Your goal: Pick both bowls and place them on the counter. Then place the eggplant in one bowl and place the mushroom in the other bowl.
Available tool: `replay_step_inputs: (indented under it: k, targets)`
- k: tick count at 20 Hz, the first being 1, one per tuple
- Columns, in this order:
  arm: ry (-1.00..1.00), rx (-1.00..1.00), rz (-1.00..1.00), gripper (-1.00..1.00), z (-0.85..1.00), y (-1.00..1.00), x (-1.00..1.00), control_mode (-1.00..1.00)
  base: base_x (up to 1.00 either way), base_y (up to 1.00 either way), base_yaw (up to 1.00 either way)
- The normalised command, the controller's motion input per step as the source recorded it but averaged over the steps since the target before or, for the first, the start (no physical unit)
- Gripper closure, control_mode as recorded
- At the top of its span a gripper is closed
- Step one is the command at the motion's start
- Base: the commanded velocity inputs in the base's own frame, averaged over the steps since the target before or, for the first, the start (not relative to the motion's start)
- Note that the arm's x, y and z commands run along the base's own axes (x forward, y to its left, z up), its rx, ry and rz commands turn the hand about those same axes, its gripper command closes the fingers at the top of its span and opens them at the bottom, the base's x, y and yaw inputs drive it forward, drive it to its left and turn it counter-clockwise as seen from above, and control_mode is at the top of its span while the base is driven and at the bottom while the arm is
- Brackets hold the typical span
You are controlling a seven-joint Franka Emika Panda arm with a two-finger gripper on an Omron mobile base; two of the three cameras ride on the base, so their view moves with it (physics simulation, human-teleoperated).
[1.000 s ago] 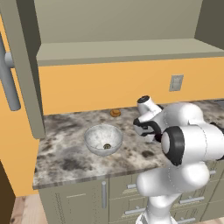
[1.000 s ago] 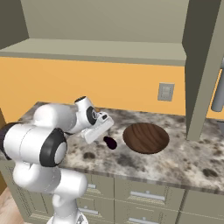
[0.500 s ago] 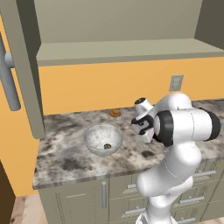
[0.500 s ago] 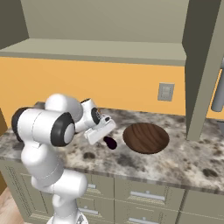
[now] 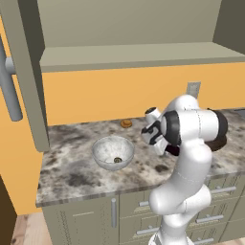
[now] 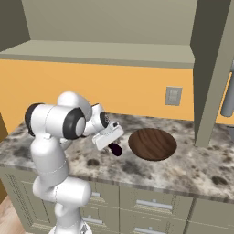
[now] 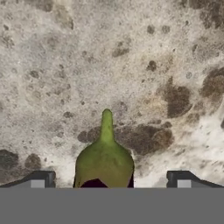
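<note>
The gripper is seen open around the eggplant, which still lies on the counter. In the hand view the green cap and stem sit between the two tips, which are spread fairly wide; neither tip presses on it yet. Since half a second ago the arm's elbow has swung up and the hand has been carried slightly toward the wooden bowl, so the move in to grasp the eggplant is judged underway. Just beyond, the wooden bowl lies empty. Farther left, the marbled bowl already holds the mushroom. An orange-brown lump lies near the wall. Nothing is seen blocking the path.
</note>
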Motion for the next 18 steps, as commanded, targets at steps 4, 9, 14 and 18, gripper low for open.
replay_step_inputs:
  k: [4,9,14,18]
  targets:
    - [0.08,0.00,0.00,1.00,-0.28,-0.12,0.05,-1.00,0.00,0.00,0.00]
    - [0.06,0.00,0.00,1.00,-0.28,-0.01,0.00,-1.00,0.00,0.00,0.00]
    - [-0.04,0.00,0.00,1.00,0.07,0.00,-0.37,-1.00,0.00,0.00,0.00]
    - [-0.07,-0.03,0.00,1.00,0.50,0.00,-0.59,-1.00,0.00,0.00,0.00]
